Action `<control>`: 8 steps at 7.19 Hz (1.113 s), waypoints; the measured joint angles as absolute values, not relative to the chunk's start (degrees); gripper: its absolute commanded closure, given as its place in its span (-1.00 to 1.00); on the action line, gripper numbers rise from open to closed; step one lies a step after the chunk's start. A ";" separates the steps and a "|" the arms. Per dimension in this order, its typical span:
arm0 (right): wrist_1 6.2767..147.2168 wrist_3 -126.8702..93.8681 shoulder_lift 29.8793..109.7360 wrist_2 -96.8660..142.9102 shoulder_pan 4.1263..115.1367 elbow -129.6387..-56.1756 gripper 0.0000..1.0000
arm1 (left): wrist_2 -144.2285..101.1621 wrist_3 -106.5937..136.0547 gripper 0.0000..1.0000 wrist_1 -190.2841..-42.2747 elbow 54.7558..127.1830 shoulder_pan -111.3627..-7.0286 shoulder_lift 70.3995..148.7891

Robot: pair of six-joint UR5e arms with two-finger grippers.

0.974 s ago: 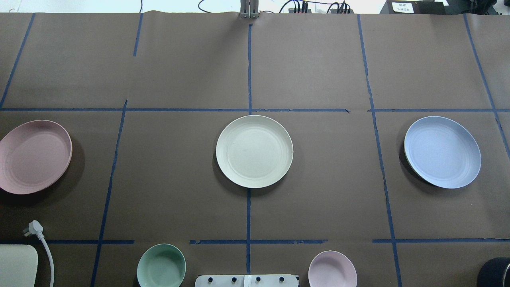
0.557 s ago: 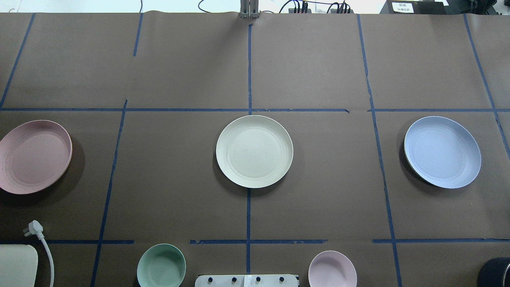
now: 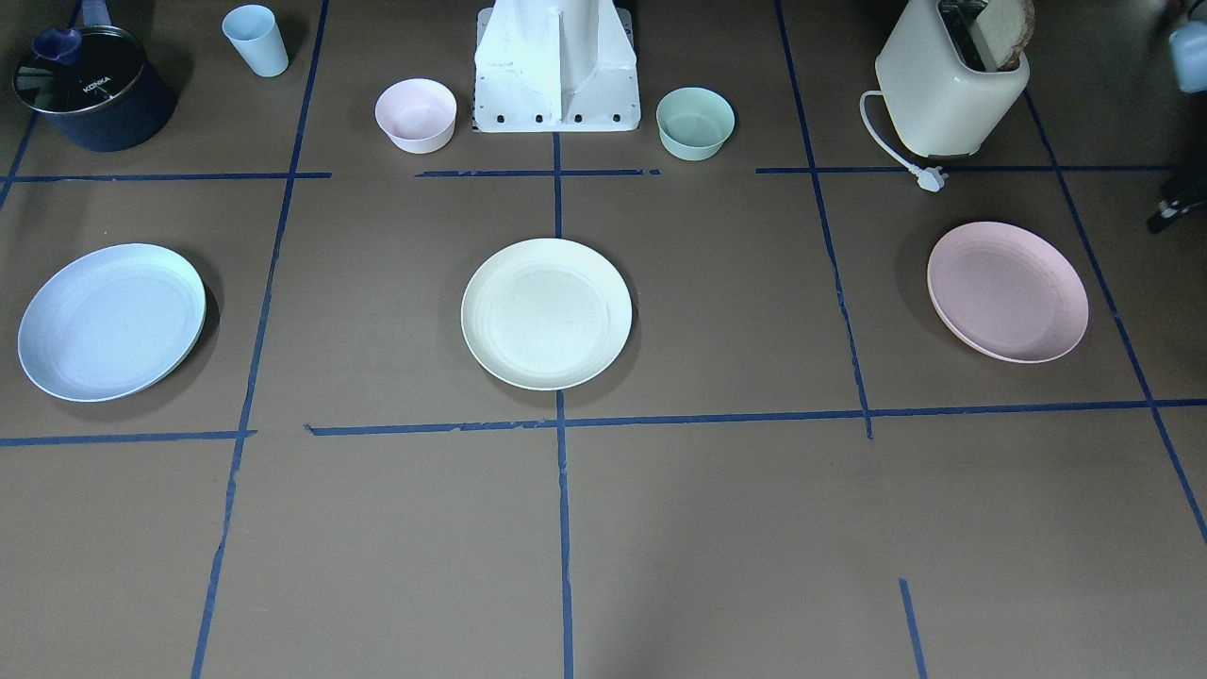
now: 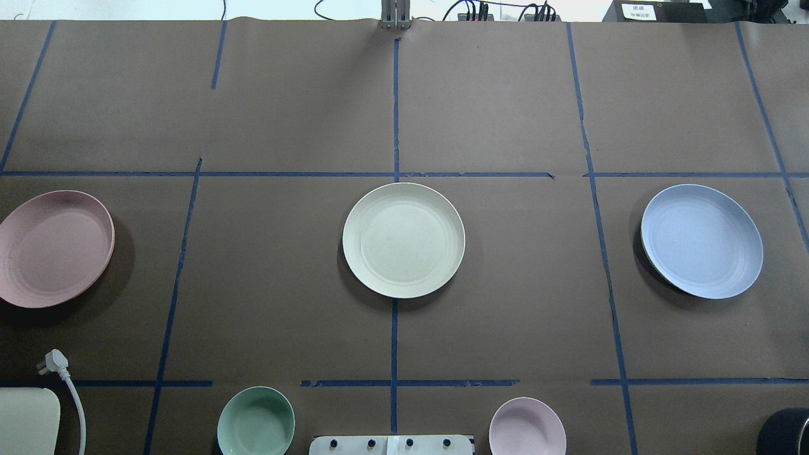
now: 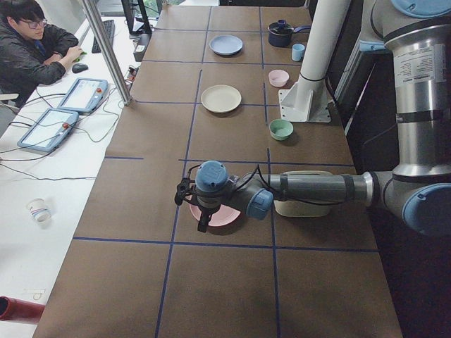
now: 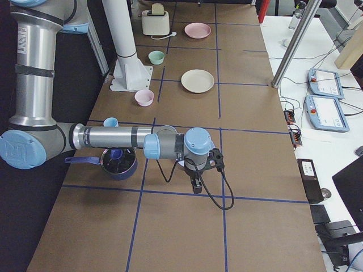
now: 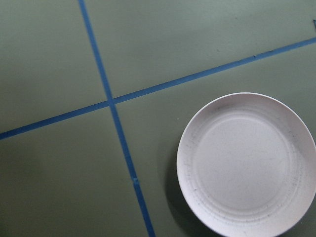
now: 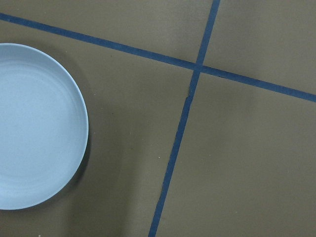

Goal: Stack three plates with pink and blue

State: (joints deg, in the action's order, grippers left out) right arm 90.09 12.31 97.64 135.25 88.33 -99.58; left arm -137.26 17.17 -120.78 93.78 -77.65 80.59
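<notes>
robotics lab: blue tape grid (image 4: 395, 107) on paper-covered table (image 4: 493, 101), teach pendants (image 5: 84, 95), seated operator (image 5: 32, 46).

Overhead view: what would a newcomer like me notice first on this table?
Three large plates lie apart in a row on the brown table: a pink plate at the left, a cream plate in the middle, a blue plate at the right. In the side views, the left arm and the right arm stretch out level above the table's two ends.
</notes>
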 measured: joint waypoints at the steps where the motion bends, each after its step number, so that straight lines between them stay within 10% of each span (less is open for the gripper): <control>1: 90.09 12.30 97.64 135.25 88.23 -99.56 -1.00 | -133.59 27.14 -1.00 -128.52 90.11 -72.69 81.29; 3: 90.09 12.31 97.64 135.16 88.11 -99.42 -1.00 | -129.35 38.06 -0.93 -136.58 83.04 -65.48 84.03; 5: 90.09 12.31 97.64 135.10 88.01 -99.28 -1.00 | -128.77 40.26 0.68 -138.57 79.88 -63.01 85.16; 8: 90.09 12.31 97.65 135.09 87.98 -99.23 -1.00 | -129.26 40.55 1.00 -138.90 79.75 -62.79 84.87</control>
